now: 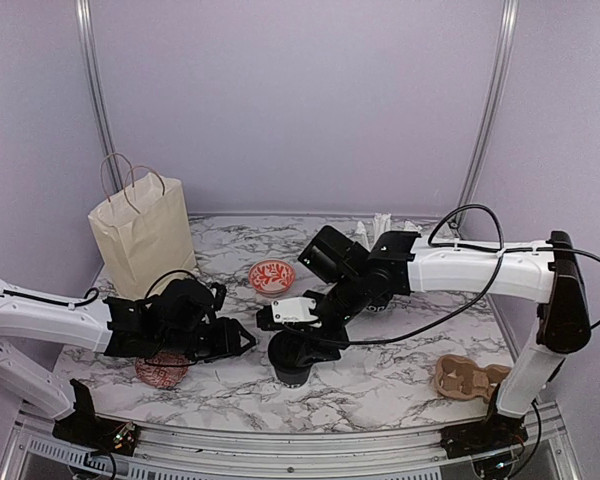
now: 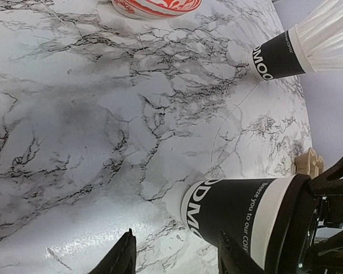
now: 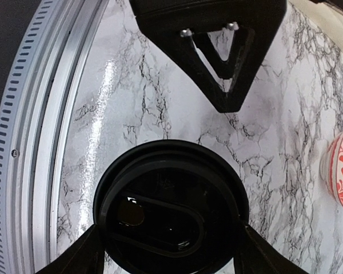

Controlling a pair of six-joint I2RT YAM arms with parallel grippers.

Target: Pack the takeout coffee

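- The right fingers (image 3: 74, 260) show at the bottom of the right wrist view, one on each side of the round black lid (image 3: 171, 200). As far as I can see they press against its rim. I judge that they grip it, coming from above at a tilt.
- The lid rests on the black cup (image 2: 234, 208), which stands upright on the counter (image 2: 103, 114). In the overhead view it is at the lower middle, near the front rail. Whether the lid is fully snapped down I cannot tell.
- The left fingers (image 2: 123, 260) stand half apart with bare counter between them and hold nothing. One tip overlaps the cup's wall at the lower right of the left wrist view; I cannot tell whether it touches or is just beside. They look placed to steady the cup against the downward push.
- Farther out, a red-patterned bowl (image 1: 272, 277) sits behind the cup at the centre of the overhead view. A second bowl (image 1: 160, 372) lies under the left arm at lower left. A cup of white straws (image 2: 277, 57) stands well apart, at the upper right of the left wrist view.
- A paper bag (image 1: 140, 240) stands upright at upper left and a cardboard cup tray (image 1: 468, 378) lies at lower right. One of them is probably where the closed cup goes, so the packing itself is not yet done.
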